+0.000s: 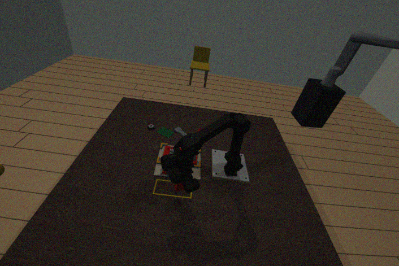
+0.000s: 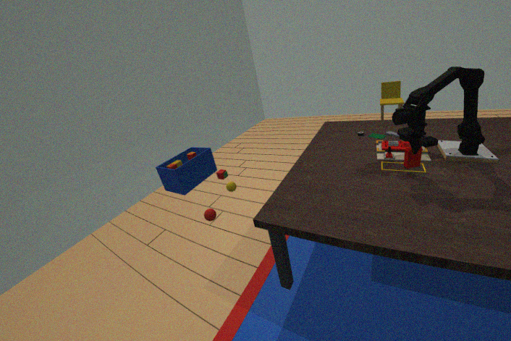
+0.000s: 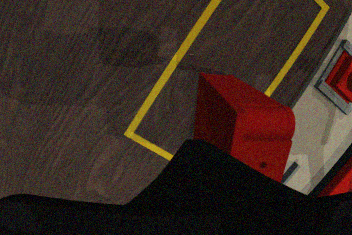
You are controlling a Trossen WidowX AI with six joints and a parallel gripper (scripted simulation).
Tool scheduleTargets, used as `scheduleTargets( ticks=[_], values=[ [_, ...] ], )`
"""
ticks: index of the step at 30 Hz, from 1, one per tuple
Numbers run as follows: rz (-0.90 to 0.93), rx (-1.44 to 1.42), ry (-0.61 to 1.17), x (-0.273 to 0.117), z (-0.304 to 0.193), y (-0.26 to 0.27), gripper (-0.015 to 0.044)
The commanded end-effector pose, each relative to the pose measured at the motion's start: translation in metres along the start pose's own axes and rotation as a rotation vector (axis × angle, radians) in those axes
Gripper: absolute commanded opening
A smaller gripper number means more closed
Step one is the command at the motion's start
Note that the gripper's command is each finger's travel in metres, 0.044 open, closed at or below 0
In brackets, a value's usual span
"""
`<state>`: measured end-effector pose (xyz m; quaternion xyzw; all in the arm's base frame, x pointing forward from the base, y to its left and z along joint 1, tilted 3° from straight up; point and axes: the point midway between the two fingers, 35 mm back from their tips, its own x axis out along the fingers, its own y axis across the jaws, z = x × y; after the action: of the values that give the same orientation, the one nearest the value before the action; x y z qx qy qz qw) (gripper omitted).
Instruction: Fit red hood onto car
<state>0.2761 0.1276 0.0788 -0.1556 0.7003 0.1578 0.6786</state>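
The claw (image 1: 179,187) (image 2: 412,161) (image 3: 194,149) is hovering shut, showing no hold, beside the jig (image 1: 157,171) (image 2: 381,158) (image 3: 327,131), inward of the surface's (image 1: 225,224) (image 2: 350,205) (image 3: 50,146) edges. Red parts (image 1: 167,151) (image 2: 386,146) (image 3: 342,182) are lying there; which is the hood cannot be told.

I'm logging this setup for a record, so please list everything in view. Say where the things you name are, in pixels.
Hood (image 1: 178,187) (image 2: 412,159) (image 3: 262,123): one, red, on table
Chassis (image 1: 167,151) (image 2: 386,146) (image 3: 341,183): one, red, on board
Board (image 1: 196,173) (image 2: 381,156) (image 3: 312,143): one, pale, on table
Outline (image 1: 172,196) (image 2: 402,170) (image 3: 175,62): one, yellow, table
Card (image 1: 165,132) (image 2: 376,136): one, green, table
Wheel-like piece (image 1: 151,126) (image 2: 360,133): one, dark, table
Flat piece (image 1: 180,131) (image 2: 391,133): one, grey, table
Table (image 1: 129,224) (image 2: 350,196) (image 3: 65,136): one, brown
Chair (image 1: 200,65) (image 2: 391,101): one, yellow, behind
Bin (image 2: 192,176): one, blue, floor, holding blocks
Cube (image 2: 221,174): one, red-green, floor
Balls (image 2: 210,214): two, red and yellow, floor
Mat (image 2: 330,283): one, blue, red-edged
Hanging box (image 1: 317,105): one, black
Base plate (image 1: 217,156) (image 2: 488,154): one, white
Arm (image 1: 218,124) (image 2: 470,101): one, black
Gripper (image 1: 182,181) (image 2: 415,148) (image 3: 194,149): one, black
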Motion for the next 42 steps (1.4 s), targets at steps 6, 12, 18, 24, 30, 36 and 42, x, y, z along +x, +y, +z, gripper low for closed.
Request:
scheduleTargets(
  ticks=[6, 12, 18, 24, 30, 36, 42],
  values=[
    [-0.006, 0.048, -0.002, -0.0006, 0.0008, -0.0016, 0.0],
    [-0.006, 0.079, -0.002, -0.0006, 0.0008, -0.002, 0.0],
    [-0.006, 0.11, -0.003, -0.0006, 0.0008, -0.0024, 0.0],
    [-0.006, 0.141, -0.003, -0.0006, 0.0008, -0.0028, 0.0],
    [-0.006, 0.173, -0.003, -0.0006, 0.0008, -0.0032, 0.0],
    [-0.006, 0.204, -0.003, -0.0006, 0.0008, -0.0036, 0.0],
    [-0.006, 0.235, -0.003, -0.0006, 0.0008, -0.004, 0.0]
  ],
)
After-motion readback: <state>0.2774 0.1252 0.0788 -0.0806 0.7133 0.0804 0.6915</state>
